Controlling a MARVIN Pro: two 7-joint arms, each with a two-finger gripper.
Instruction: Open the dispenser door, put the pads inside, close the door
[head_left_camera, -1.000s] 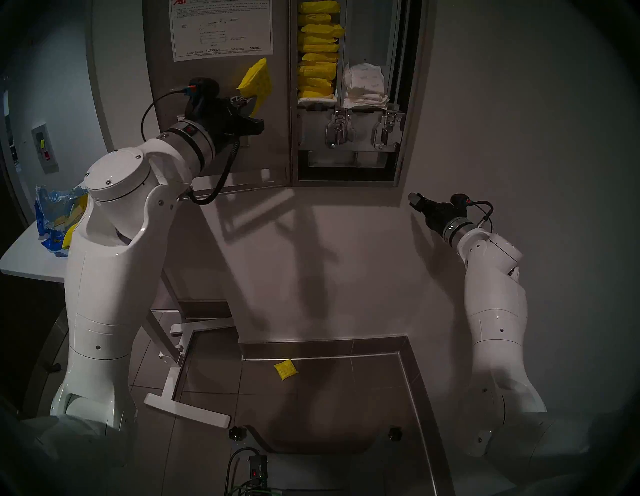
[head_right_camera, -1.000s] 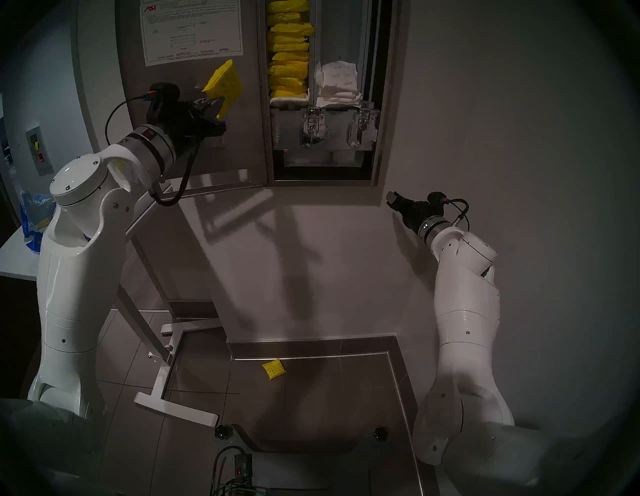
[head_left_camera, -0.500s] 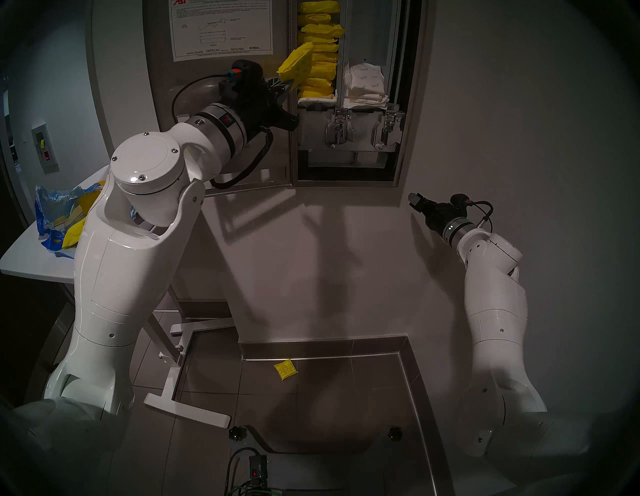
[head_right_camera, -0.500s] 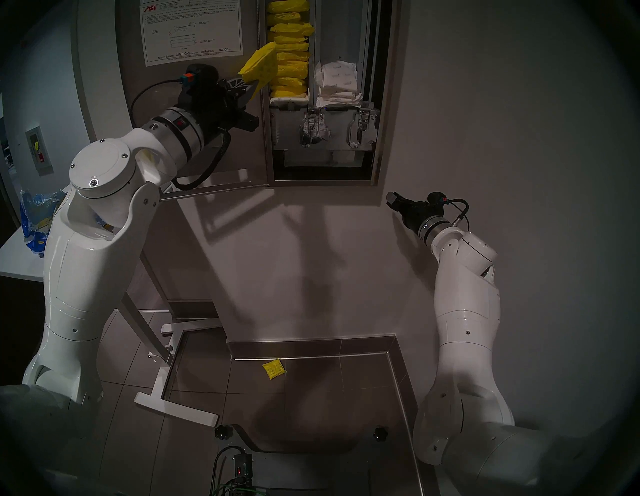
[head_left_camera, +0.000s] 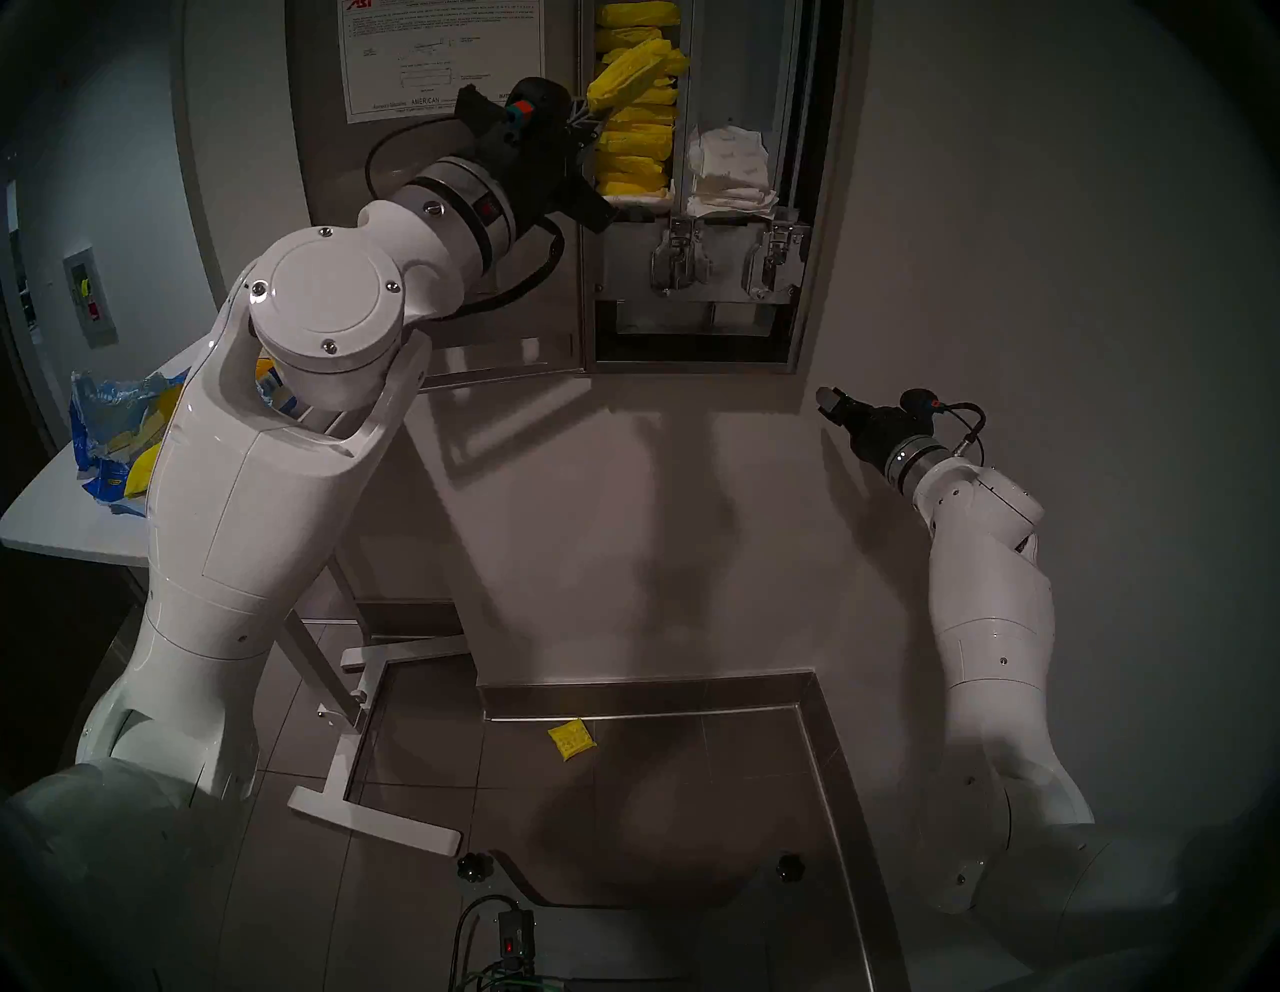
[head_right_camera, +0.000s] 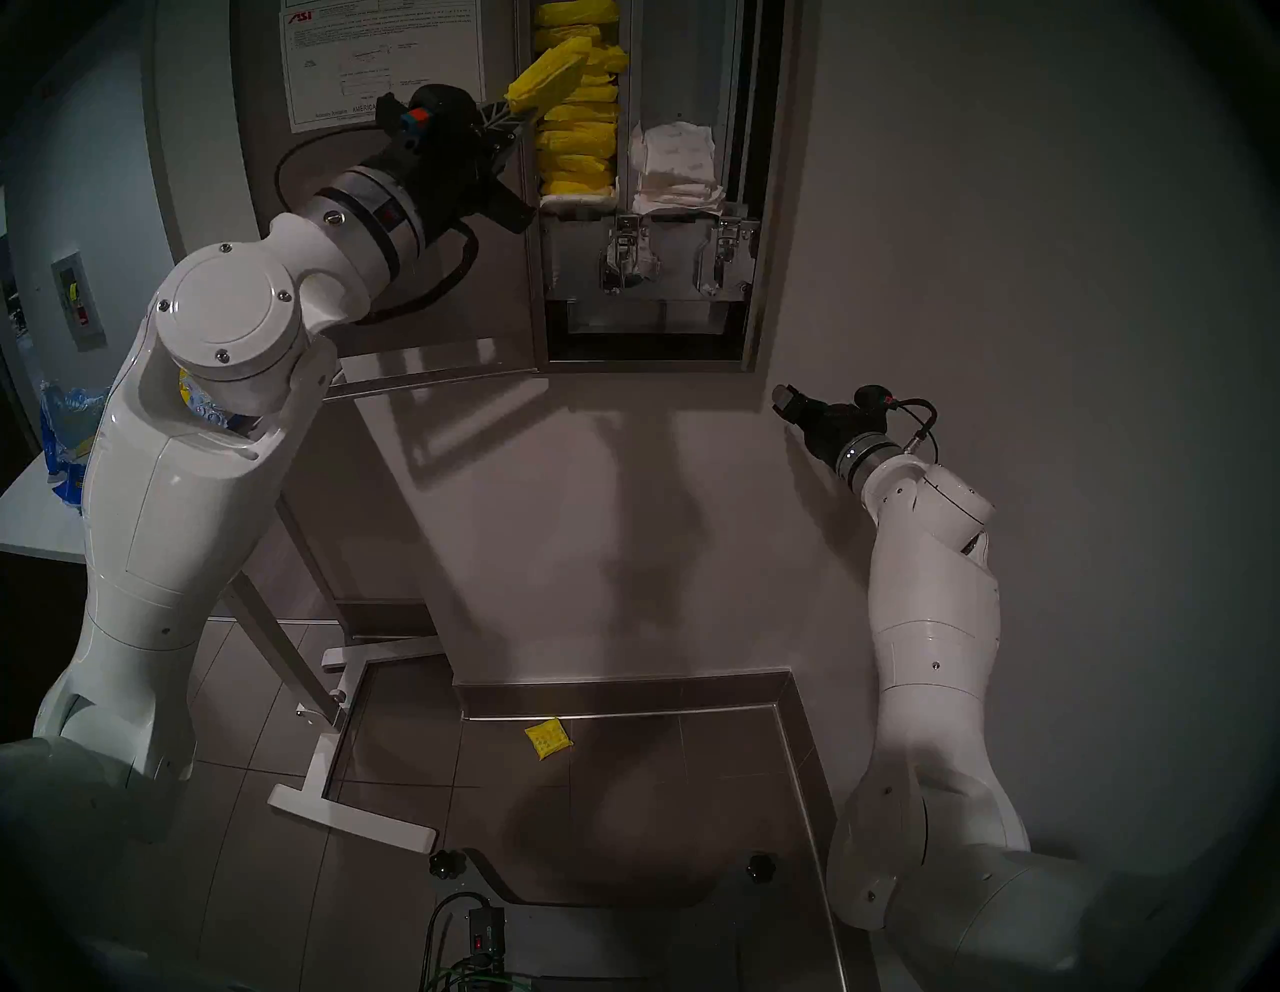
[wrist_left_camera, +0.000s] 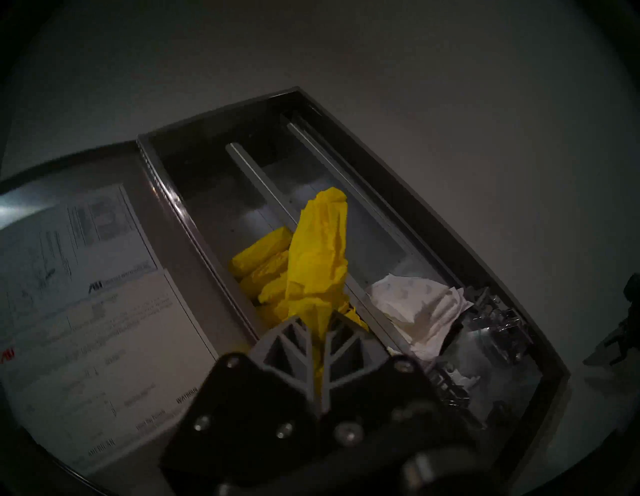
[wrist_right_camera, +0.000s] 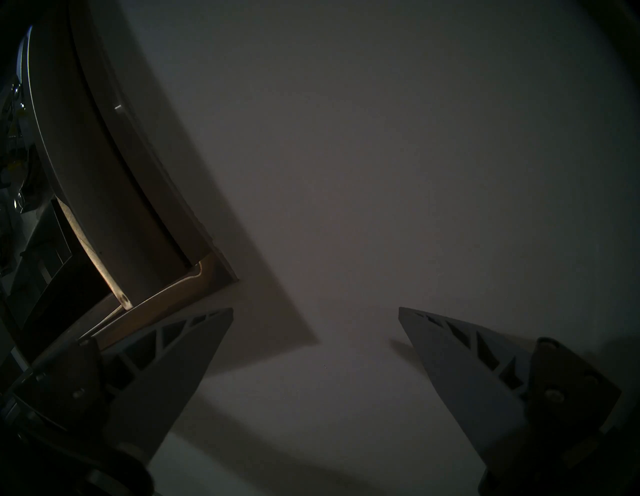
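Dispenser door (head_left_camera: 443, 208) stands swung wide to the left of the cabinet, its inner face toward the room and the white instruction sheet (head_left_camera: 415, 62) fixed on the upper part. The open dispenser cabinet (head_left_camera: 817, 208) is mounted on the wall and holds two vertical columns. The left column carries a stack of yellow pads (head_left_camera: 634, 149) rising to the top edge of the head view; the right column holds a lower pile of white wrapped pads (head_left_camera: 727, 173).

Left claw (head_left_camera: 589, 114) is clamped shut on one yellow pad (head_left_camera: 634, 73), gripping it by its lower end. The held pad tilts up and to the right, in front of the upper part of the left column; in the wrist view it (wrist_left_camera: 318, 256) overlaps the stacked pads and the divider rail. Whether it touches the stack cannot be told.

Right claw (head_left_camera: 828, 402) hangs near the wall, below the cabinet's lower right corner and well apart from the pads. Its fingers (wrist_right_camera: 180, 363) are spread wide with nothing between them.

One further loose yellow pad (head_left_camera: 571, 739) lies on the tiled floor near the foot of the wall. A torn blue-and-yellow bag (head_left_camera: 114, 443) rests on the white surface (head_left_camera: 48, 526) at far left, partly hidden behind the left arm.
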